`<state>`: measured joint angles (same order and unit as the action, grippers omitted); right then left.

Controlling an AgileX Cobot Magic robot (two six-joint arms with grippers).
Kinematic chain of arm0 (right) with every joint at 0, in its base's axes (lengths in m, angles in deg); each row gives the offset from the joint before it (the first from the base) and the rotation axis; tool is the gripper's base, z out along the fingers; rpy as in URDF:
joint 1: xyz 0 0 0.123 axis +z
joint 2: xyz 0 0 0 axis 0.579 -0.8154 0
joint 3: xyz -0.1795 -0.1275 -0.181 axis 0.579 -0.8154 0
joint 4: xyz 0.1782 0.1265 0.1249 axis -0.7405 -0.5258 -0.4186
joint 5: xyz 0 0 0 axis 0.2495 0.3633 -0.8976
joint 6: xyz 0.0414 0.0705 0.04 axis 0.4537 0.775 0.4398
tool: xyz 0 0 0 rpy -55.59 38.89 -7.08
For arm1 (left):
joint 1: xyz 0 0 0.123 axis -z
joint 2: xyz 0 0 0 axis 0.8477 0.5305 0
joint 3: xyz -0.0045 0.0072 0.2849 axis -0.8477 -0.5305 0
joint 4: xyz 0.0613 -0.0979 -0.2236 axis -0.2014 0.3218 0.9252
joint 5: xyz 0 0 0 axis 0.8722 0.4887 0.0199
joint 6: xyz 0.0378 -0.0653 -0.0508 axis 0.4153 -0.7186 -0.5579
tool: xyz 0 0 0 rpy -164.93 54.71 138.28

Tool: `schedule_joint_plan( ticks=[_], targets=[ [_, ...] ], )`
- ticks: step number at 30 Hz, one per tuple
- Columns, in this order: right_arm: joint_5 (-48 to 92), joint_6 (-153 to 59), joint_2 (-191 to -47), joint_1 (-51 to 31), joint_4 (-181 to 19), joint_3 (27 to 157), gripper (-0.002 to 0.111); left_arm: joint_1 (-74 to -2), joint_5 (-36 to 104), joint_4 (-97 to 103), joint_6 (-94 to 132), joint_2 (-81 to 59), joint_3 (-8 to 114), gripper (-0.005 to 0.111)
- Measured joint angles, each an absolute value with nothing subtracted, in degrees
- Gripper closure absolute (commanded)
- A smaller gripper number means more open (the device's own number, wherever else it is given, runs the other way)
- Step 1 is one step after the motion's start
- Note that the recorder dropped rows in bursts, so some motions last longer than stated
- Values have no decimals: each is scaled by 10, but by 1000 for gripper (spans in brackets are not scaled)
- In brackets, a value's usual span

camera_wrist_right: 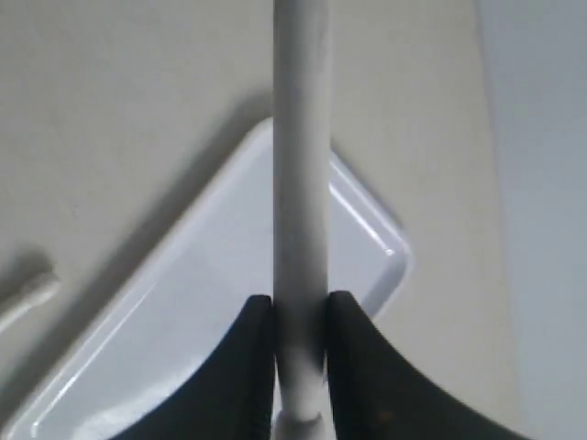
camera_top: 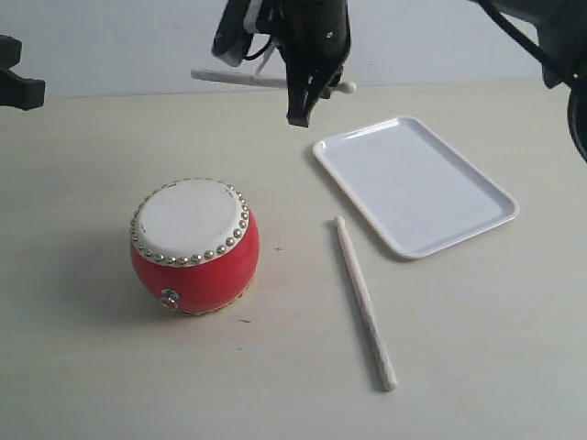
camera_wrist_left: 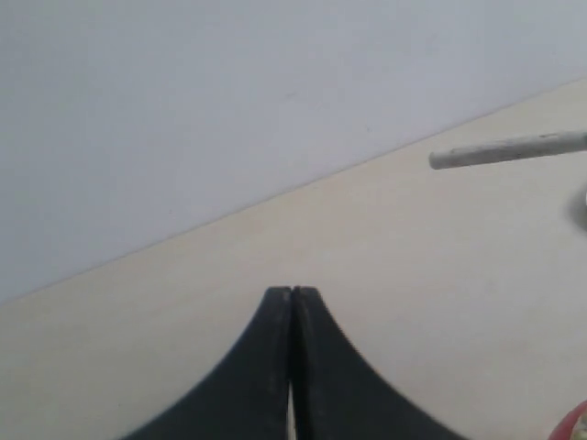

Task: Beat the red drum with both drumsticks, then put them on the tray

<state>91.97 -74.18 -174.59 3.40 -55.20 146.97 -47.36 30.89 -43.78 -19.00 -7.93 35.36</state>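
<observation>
Sitting upright on the table (camera_top: pixel 459 367), left of centre, the red drum (camera_top: pixel 194 247) has its cream skin up, w/ one drumstick (camera_top: pixel 364 302) lying flat btwn it and the white tray (camera_top: pixel 413 183), touching neither. The 2nd drumstick (camera_wrist_right: pixel 301 137) is up in the air, approx. level, pinched in the narrow jaws of the right gripper (camera_wrist_right: pixel 301 302) over the tray's far corner. Jaws of the left gripper (camera_wrist_left: pixel 292 293) are pressed together, holding nothing, above bare table.

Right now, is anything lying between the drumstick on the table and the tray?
Nothing visible does. The loose drumstick lies on bare table beside the tray, apart from its rim. The red drum sits on the stick's other side. The right gripper holds the second drumstick in the air near the tray's far corner.
</observation>
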Motion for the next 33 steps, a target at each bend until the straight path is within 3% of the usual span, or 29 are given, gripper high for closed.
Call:
schedule_joint_plan(
  ticks=[9,11,14,19,21,33],
  targets=[
    [919,-796,-1692,109,-349,1434,108,-474,245,-562,-187,-78,330,106],
    [919,-814,-1675,112,-314,1418,108,-474,206,-591,-187,-78,324,101],
    [919,-850,-1647,114,-294,1387,108,-474,166,-631,-186,-78,319,85],
    [920,-894,-1593,132,-291,1334,108,-474,149,-668,-186,-78,317,38],
    [921,-909,-1575,145,-291,1317,108,-474,133,-688,-186,-78,312,26],
    [920,-931,-1552,228,-291,1299,108,-474,26,-756,-247,-78,298,29]
  ],
)
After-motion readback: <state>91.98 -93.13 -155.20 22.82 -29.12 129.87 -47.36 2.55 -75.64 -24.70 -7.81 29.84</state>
